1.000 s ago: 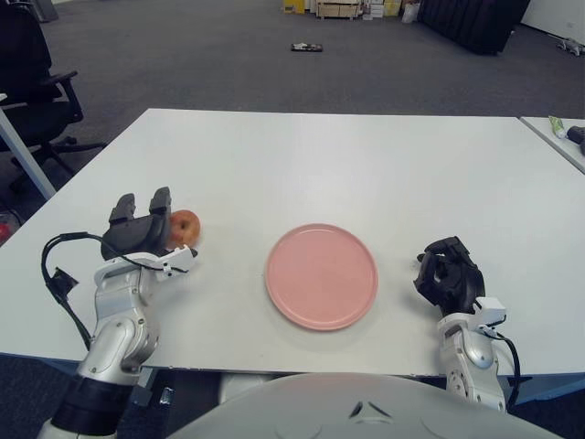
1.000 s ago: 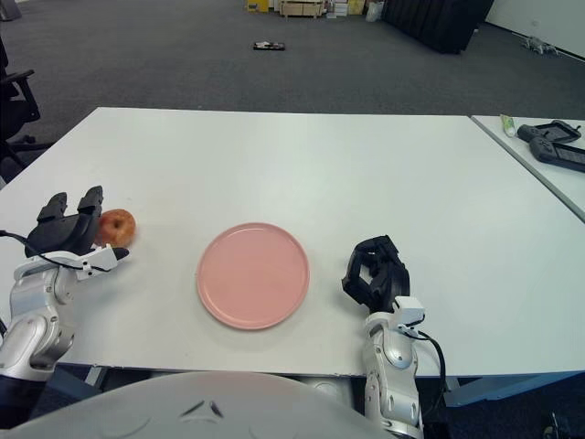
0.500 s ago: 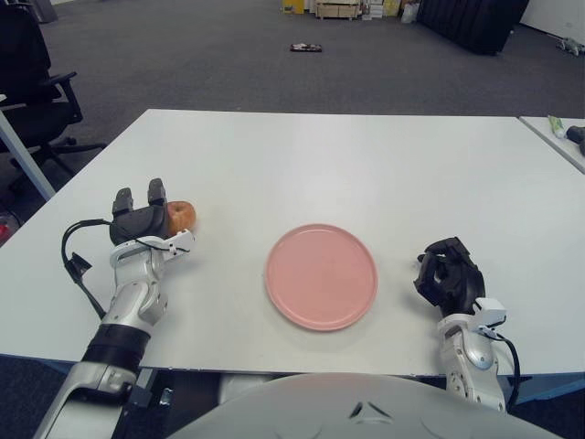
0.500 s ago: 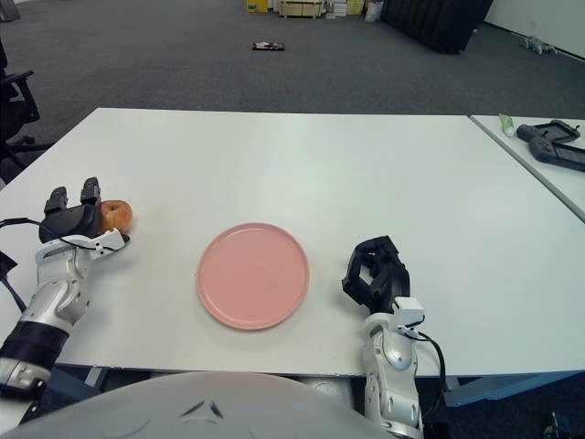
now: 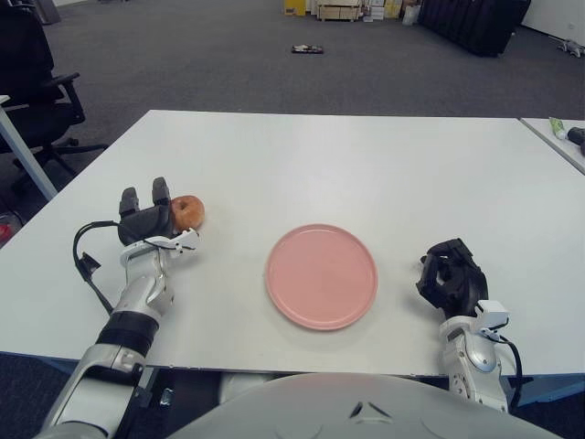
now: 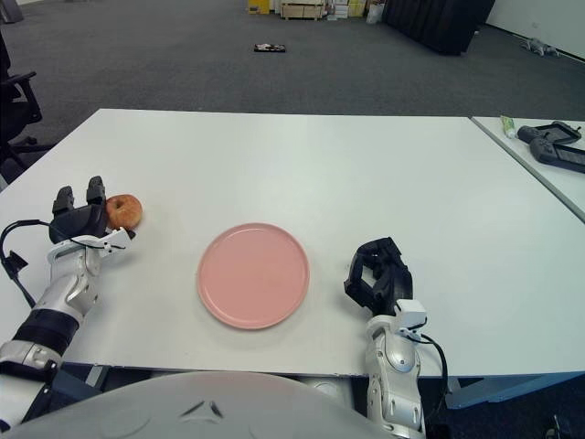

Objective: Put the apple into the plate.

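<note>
A red apple [image 5: 187,212] lies on the white table [image 5: 366,165] at the left, about a hand's width left of the empty pink plate [image 5: 321,274]. My left hand [image 5: 157,218] is right beside the apple on its left, touching it. Its two black fingers [image 5: 161,191] stand upright and spread, not wrapped around the fruit, and the thumb sits low in front of it. My right hand [image 5: 450,277] rests curled and empty on the table to the right of the plate, near the front edge.
A black office chair [image 5: 32,82] stands off the table's left corner. A second table [image 5: 559,135] with small items adjoins at the right. Boxes and dark items lie on the floor far behind.
My left hand has shifted down and away from me with the apple against it. The apple has rolled a little, now showing its dimple. The right hand has not moved.
</note>
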{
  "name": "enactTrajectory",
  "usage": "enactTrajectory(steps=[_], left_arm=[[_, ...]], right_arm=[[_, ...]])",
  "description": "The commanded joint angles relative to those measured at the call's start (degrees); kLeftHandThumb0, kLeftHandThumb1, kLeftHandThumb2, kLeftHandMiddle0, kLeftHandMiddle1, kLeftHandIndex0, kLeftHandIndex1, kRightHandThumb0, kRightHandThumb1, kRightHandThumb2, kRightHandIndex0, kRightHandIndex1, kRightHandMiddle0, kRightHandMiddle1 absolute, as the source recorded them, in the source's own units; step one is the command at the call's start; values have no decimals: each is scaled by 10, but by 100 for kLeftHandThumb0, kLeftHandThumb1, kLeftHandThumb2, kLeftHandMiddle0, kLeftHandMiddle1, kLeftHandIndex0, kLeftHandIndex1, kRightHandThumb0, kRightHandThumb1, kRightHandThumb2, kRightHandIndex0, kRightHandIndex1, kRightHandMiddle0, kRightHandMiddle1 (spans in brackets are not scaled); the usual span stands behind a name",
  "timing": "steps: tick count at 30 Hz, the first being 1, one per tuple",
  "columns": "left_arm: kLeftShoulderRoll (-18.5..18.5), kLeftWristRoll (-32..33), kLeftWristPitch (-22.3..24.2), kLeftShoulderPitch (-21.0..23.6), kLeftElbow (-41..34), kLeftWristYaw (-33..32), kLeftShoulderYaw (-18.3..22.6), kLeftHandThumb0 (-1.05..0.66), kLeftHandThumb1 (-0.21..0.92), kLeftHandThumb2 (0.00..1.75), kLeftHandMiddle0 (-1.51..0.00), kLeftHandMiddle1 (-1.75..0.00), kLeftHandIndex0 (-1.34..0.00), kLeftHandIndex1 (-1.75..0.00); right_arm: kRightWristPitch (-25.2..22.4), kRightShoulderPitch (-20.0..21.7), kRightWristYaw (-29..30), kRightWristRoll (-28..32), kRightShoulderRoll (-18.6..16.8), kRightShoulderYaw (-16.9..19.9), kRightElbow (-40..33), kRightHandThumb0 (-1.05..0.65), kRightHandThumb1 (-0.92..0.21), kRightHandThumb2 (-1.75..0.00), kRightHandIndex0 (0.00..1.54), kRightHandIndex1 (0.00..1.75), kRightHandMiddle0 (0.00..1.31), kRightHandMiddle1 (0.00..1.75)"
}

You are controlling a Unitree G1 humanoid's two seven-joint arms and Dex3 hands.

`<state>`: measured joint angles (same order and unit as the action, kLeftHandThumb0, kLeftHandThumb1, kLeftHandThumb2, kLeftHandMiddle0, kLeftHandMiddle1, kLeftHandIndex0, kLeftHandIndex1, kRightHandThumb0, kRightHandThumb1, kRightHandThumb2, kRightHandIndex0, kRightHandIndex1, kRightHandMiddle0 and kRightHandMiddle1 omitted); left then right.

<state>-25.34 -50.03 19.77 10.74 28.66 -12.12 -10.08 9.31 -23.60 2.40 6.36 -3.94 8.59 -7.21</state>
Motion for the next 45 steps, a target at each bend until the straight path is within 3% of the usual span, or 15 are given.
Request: enactTrajectory(steps=[1,19,29,35,38,42,44,45], left_arm=[[14,21,-14,9,70,12,-24,-105,92,18,-2,-1,0,0],[13,56,-62,58,129,-41,-61,-102,92,26,-7,-6,0,-1],[21,63,-91,71,137,-96,-70,-98,89,22,0,-43,0,-29],[21,64,-123,74,142,-147,-78,-94,85,24,0,-68,0,-56],[20,63,-153,76,152,-188,-83,-90,78,33,0,-90,0,-85],[22,62,-198,89,186,-247,-90,-79,51,75,-6,-127,-1,-143],[20,60,-230,94,205,-288,-94,-75,44,85,-9,-137,-4,-157],[20,59,-243,97,213,-305,-97,-72,41,89,-15,-145,-13,-163]], right_arm=[[-2,4,2,2,0,2,-9,-43,-48,-112,112,175,48,175],[4,-5,-1,7,-2,3,-14,-42,-50,-110,112,175,47,175],[4,-11,-4,9,-2,2,-19,-42,-51,-108,112,175,46,175],[-2,-14,-1,13,-5,2,-24,-41,-54,-105,110,175,44,175],[-4,-15,1,14,-6,1,-26,-41,-54,-105,110,175,44,175],[-7,-15,1,14,-6,0,-27,-41,-54,-104,110,175,43,175],[-7,-15,1,11,-5,0,-27,-41,-54,-104,109,175,43,175],[-7,-15,1,10,-4,0,-26,-41,-54,-104,110,175,43,175]])
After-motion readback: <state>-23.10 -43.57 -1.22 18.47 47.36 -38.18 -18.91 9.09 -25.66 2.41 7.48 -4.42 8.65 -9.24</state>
